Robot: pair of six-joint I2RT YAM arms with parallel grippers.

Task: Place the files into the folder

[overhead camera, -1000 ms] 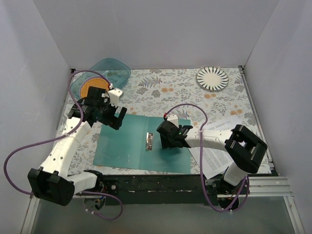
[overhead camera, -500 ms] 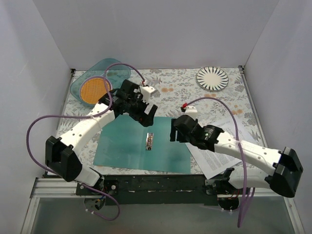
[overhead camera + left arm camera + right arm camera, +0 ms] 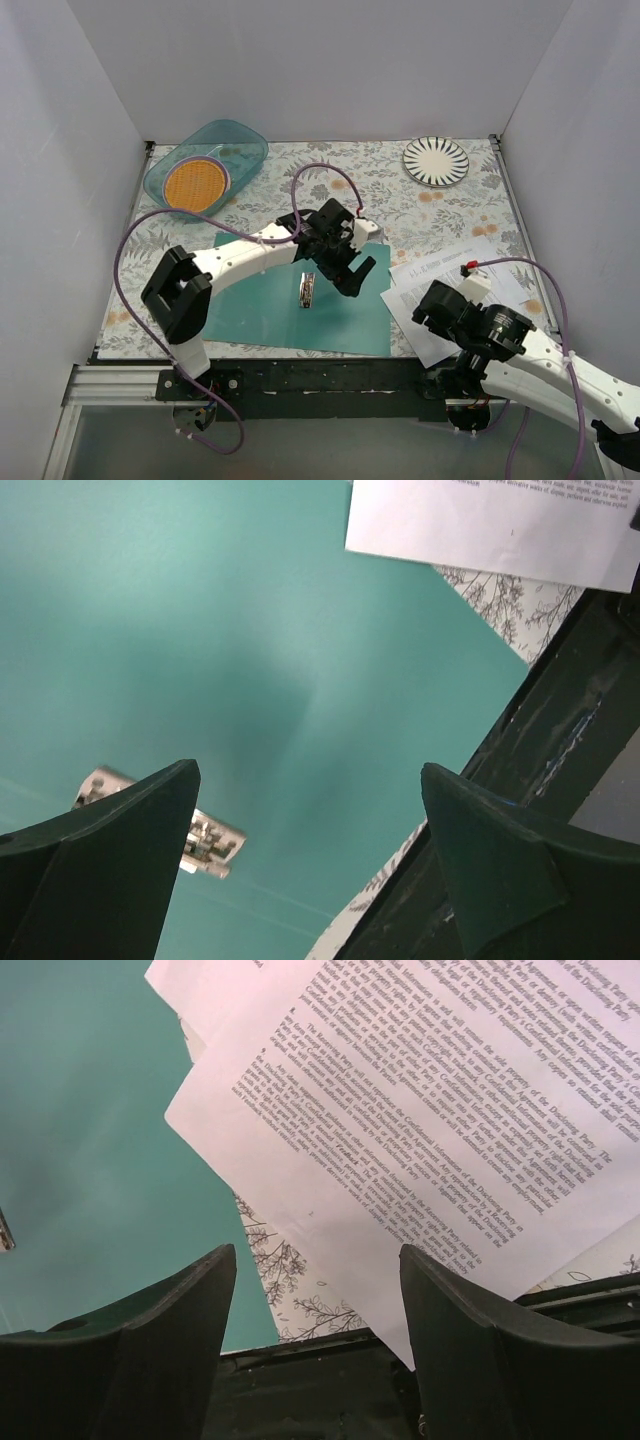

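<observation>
The teal folder lies open and flat near the front edge, its small metal clip at the spine. The files, white printed sheets, lie fanned on the cloth just right of it. My left gripper hovers open and empty over the folder's right half; its wrist view shows the folder, the clip and a sheet corner. My right gripper is open and empty at the sheets' near-left corner; its wrist view shows the files and the folder's edge.
A translucent teal bowl holding an orange disc stands at the back left. A striped plate sits at the back right. White walls enclose the floral cloth. The black front rail runs along the near edge.
My left arm has swung right, from the folder's far-left corner to over its right half. My right arm has pulled back from the clip to the near right by the sheets.
</observation>
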